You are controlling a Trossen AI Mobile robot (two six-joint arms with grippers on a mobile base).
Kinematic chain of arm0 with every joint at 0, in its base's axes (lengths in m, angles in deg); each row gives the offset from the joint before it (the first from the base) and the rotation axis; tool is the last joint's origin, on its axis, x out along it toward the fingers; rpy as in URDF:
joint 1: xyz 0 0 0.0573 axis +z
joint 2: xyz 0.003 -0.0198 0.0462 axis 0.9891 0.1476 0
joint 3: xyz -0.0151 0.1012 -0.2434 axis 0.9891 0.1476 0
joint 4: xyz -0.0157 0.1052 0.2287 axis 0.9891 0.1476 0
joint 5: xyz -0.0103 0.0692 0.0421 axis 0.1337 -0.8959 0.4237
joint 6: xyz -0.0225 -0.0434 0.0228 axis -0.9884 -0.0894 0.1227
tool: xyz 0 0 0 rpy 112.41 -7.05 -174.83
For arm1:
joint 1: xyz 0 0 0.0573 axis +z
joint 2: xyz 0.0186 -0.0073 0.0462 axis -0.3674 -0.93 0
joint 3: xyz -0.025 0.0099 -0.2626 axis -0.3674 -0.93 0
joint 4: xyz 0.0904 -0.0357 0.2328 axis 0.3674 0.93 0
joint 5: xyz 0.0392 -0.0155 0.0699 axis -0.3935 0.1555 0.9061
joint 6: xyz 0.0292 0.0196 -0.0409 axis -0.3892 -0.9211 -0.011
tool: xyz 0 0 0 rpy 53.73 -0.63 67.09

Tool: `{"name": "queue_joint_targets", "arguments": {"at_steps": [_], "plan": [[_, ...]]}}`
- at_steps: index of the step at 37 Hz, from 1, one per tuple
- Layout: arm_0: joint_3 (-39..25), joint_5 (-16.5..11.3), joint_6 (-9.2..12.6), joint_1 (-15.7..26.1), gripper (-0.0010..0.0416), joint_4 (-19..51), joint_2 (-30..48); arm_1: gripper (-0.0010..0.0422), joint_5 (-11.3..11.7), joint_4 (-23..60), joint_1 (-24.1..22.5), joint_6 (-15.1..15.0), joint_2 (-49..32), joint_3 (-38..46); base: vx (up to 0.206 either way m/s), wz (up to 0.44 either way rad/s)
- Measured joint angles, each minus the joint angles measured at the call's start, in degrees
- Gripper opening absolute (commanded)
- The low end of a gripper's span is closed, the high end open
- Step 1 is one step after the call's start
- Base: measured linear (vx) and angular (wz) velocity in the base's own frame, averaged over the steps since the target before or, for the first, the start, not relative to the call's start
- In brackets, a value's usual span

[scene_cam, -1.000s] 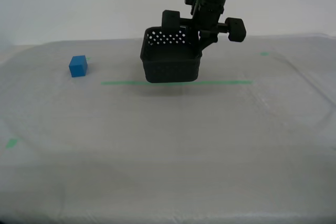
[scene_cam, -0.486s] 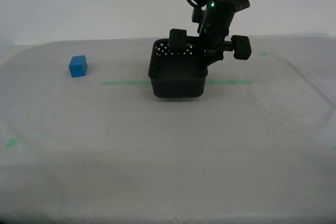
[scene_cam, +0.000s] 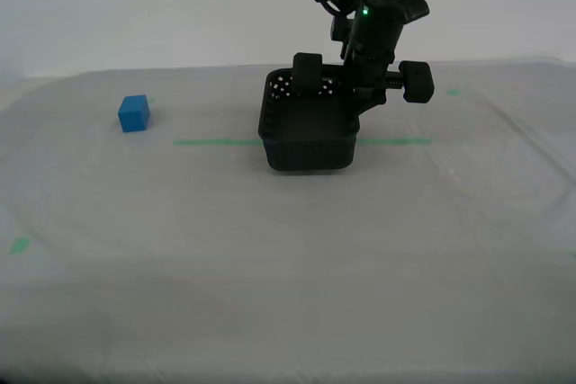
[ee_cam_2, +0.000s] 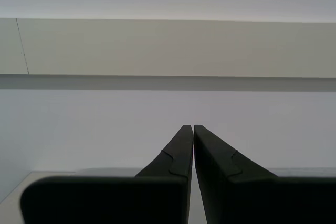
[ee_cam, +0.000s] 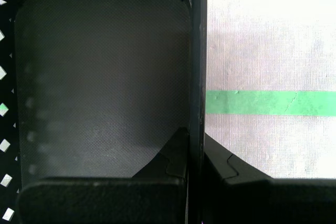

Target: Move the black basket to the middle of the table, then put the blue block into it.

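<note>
The black basket [scene_cam: 308, 137] stands tilted over the green tape line [scene_cam: 211, 142] near the middle of the table [scene_cam: 270, 249]; whether it touches the cloth is unclear. My first gripper [scene_cam: 355, 96] comes down from above and is shut on the basket's wall toward the exterior view's right. In the first wrist view that wall runs between the fingers of my first gripper [ee_cam: 195, 135], with the basket floor [ee_cam: 100, 77] on one side. The blue block [scene_cam: 133, 113] sits alone far toward the exterior view's left. My second gripper [ee_cam_2: 192, 127] is shut on nothing, facing a wall.
Small green tape bits lie on the cloth, one [scene_cam: 19, 245] near the exterior view's left edge and one [scene_cam: 453, 92] behind the basket toward its right. The tape line [ee_cam: 268, 102] passes beside the basket in the first wrist view.
The basket, held by my first gripper, has moved toward the exterior view's right and come down lower. It was tilted before and is still tilted now.
</note>
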Motion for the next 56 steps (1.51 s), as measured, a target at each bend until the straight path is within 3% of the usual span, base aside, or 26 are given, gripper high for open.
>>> {"name": "queue_joint_targets", "arguments": {"at_steps": [46, 56], "plan": [[0.0, 0.4, -0.7, -0.1, 0.0004, 1.0, 0.0, 0.0000, 0.0, 0.0, 0.0, 0.0, 0.0, 0.0, 0.000, 0.000], [0.1, 1.8, -0.9, -0.1, 0.0062, 1.9, 0.0, 0.0000, 0.0, 0.0, 0.0, 0.0, 0.0, 0.0, 0.000, 0.000]]}}
